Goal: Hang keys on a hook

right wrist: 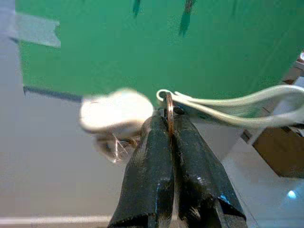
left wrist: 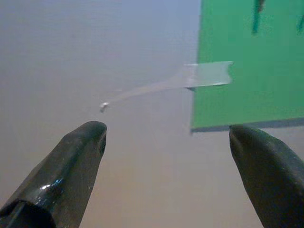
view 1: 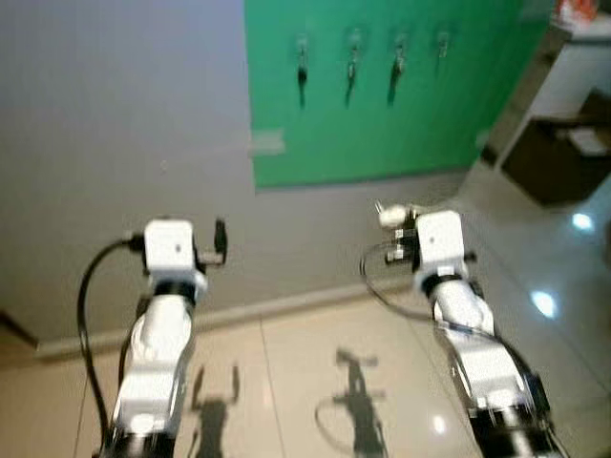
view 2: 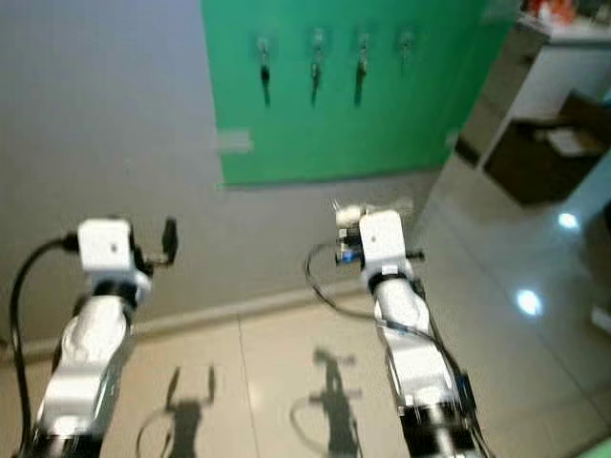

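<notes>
A green board (view 1: 382,114) is taped to the grey wall, with a row of several hooks (view 1: 442,40) near its top. Dark keys (view 1: 302,72) hang from three of them. The right gripper (right wrist: 170,116) is shut on a copper key ring (right wrist: 169,107) that carries a blurred white fob (view 1: 391,215) and a white strap (right wrist: 237,102). It is held up facing the board's lower part, well short of the wall. The left gripper (left wrist: 166,142) is open with nothing in it and points at the wall beside the board's left edge.
A strip of clear tape (left wrist: 209,75) crosses the board's left edge. To the right stand a white cabinet (view 1: 582,67) and a dark brown box (view 1: 558,157). Glossy pale tiles (view 1: 286,382) run to the skirting at the wall's foot.
</notes>
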{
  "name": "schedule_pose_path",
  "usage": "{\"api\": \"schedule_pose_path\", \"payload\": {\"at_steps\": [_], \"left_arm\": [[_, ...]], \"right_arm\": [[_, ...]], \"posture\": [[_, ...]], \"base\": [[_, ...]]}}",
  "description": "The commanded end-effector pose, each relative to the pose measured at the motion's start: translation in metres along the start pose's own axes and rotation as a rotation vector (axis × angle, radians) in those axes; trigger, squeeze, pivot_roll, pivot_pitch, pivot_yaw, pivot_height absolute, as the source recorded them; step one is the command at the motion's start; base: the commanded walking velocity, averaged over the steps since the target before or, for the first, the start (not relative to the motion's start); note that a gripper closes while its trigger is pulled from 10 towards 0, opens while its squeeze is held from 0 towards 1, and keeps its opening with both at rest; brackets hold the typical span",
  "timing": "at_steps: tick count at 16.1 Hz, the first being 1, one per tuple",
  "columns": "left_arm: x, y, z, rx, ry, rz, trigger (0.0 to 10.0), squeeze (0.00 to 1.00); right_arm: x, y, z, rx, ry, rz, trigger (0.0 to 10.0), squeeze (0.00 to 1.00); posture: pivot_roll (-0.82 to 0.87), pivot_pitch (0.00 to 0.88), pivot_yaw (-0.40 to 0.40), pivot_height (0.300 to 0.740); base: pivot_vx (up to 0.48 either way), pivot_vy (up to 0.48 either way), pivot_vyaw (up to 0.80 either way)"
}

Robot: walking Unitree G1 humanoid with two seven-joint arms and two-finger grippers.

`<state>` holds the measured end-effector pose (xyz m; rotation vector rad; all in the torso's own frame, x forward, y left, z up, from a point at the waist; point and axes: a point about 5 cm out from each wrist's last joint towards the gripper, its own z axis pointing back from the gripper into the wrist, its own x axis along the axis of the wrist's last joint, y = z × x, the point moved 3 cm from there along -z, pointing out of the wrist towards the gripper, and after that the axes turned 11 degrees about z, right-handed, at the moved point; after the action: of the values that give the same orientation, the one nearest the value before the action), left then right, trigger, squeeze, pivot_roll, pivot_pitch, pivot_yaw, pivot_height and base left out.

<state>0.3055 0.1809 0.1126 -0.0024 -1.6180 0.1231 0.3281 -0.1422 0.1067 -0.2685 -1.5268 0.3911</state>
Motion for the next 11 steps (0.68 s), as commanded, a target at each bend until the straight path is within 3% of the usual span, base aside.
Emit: {"api": "schedule_pose_path", "payload": {"at_steps": [1,11], "left_arm": [[0.003,-0.006,0.001,-0.01,-0.017,-0.002,10.0,0.0],[0.008,-0.02,-0.017,-0.1,-0.016,-0.016,10.0,0.0]], "right_arm": [[-0.007,-0.009,0.0,-0.019,0.016,-0.01,10.0,0.0],[-0.019,-0.018,0.009,-0.097,0.051,-0.04,10.0,0.0]], "posture": [[-0.07,0.025,-0.054,0.74],[-0.1,0.041,0.024,0.74]], "base": [[0.319,0.0,0.0],[0.332,0.0,0.0]]}}
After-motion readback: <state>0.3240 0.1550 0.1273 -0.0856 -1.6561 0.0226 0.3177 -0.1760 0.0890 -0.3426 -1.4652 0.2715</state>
